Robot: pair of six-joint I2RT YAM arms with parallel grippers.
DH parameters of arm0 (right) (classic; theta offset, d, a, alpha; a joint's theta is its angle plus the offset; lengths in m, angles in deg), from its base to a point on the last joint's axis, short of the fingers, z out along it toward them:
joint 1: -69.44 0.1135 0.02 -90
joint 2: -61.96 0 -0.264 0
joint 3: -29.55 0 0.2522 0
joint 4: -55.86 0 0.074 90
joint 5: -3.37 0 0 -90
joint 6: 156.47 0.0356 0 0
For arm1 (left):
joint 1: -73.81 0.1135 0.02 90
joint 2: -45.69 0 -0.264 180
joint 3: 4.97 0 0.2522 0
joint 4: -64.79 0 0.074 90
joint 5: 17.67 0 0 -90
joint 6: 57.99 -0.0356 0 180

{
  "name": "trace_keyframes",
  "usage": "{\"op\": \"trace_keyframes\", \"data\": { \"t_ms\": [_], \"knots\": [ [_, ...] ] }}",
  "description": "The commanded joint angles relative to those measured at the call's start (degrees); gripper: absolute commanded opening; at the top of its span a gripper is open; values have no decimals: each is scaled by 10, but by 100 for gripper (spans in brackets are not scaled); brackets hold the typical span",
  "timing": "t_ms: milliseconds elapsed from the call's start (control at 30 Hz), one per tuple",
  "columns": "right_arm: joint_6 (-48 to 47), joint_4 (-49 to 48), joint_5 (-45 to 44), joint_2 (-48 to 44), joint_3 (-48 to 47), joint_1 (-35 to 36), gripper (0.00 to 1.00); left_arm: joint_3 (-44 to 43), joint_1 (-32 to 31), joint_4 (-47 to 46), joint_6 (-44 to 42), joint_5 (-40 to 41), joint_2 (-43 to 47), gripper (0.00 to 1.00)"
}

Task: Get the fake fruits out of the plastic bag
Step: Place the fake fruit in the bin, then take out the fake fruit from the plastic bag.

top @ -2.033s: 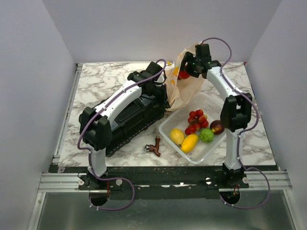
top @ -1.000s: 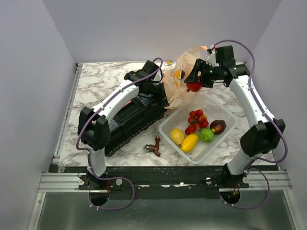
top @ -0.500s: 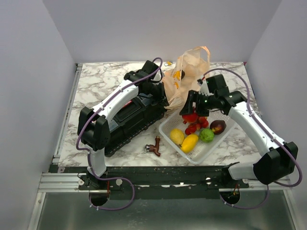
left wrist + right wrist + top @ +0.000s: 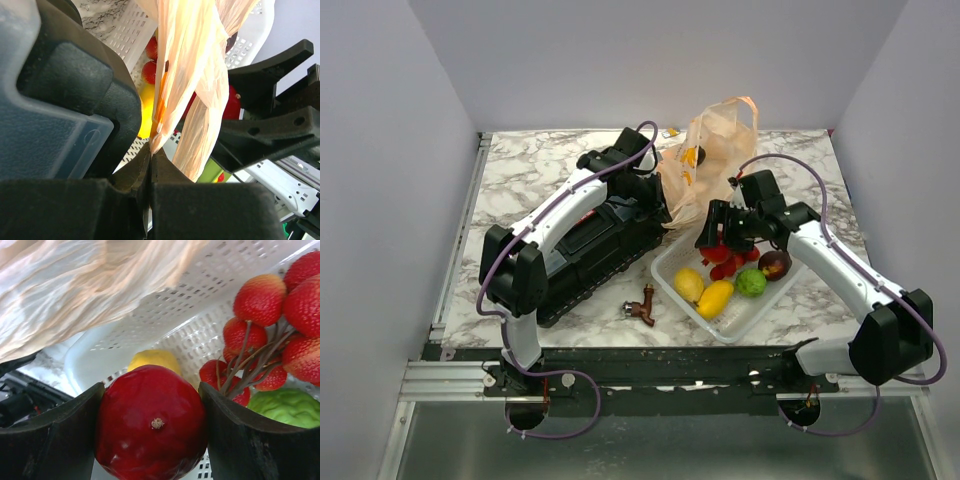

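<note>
Now the right gripper (image 4: 718, 237) is squeezing the red apple (image 4: 150, 432) between its jaws; the left gripper (image 4: 151, 159) is pinching the plastic bag (image 4: 192, 75).

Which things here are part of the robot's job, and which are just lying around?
Job: glossy red plastic apple, red berry cluster, green lime, yellow lemon, crinkly banana-print plastic bag.
Lying about: big black hard case, small brown tap-shaped piece, white mesh basket holding fruit.

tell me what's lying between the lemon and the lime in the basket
A yellow-orange mango lies between the lemon and the lime, on the floor of the white mesh basket. The top external view shows it.
</note>
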Motion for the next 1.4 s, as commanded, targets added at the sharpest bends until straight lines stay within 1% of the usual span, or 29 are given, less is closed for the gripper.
{"op": "trace_keyframes", "data": {
  "t_ms": [0, 200, 367, 567, 633, 700, 767, 867, 967, 1200, 1367],
  "knots": [
    [-5, -37, -69, 9, 20, 3, 67, 14, 5, 24, -5, 24, 5, 0],
    [-1, -50, -72, 20, 34, 3, 82, 14, -2, 29, -6, 24, -2, 0],
    [-2, -46, -72, 21, 37, 3, 92, 10, -3, 31, -9, 23, -7, 0],
    [-1, -21, -83, -2, -1, 2, 93, 11, -4, 32, -12, 24, -9, 0],
    [-1, -12, -102, -9, -31, 3, 90, 13, -5, 33, -15, 26, -8, 0],
    [-6, -4, -124, -7, -70, 2, 79, 10, -7, 40, -24, 34, -8, 0],
    [-11, 2, -143, 3, -109, 1, 74, 5, -8, 49, -30, 38, -10, 0],
    [-18, -5, -172, 23, -154, 1, 71, 3, -9, 54, -36, 38, -11, 0],
    [-23, -21, -196, 61, -194, -1, 65, 3, -10, 57, -40, 36, -9, 0],
    [-23, -59, -199, 174, -278, -26, 52, 2, -13, 63, -49, 31, -8, 0],
    [-18, -85, -189, 247, -326, -49, 50, -3, -14, 62, -51, 26, -9, 0]
  ]
}}
